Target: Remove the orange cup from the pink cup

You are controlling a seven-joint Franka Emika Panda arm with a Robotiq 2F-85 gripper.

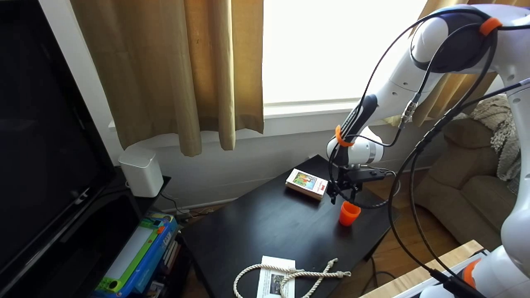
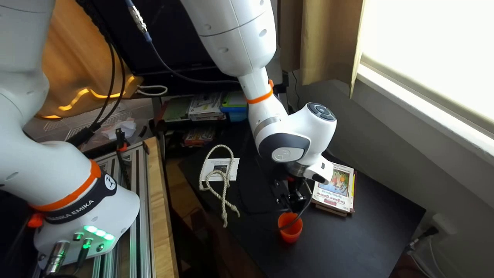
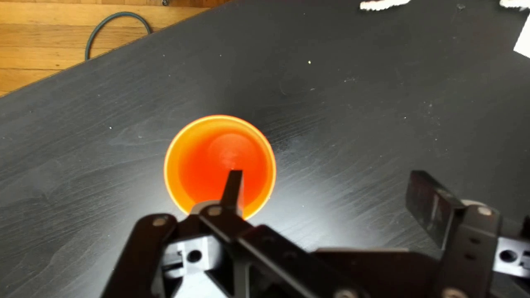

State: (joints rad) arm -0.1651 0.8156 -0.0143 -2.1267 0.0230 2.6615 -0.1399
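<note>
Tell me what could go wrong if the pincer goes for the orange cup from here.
In the wrist view the open pincer stands off-centre, with one finger across the mouth of the orange cup; closing might pinch only one wall and tilt it.
I can't make out the pink cup separately; if the two are nested, both may lift together.
A cable loop hangs near the cup's rim in both exterior views and could snag it.

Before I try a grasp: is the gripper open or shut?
The gripper is open: the wrist view shows its fingers standing wide apart.
</note>
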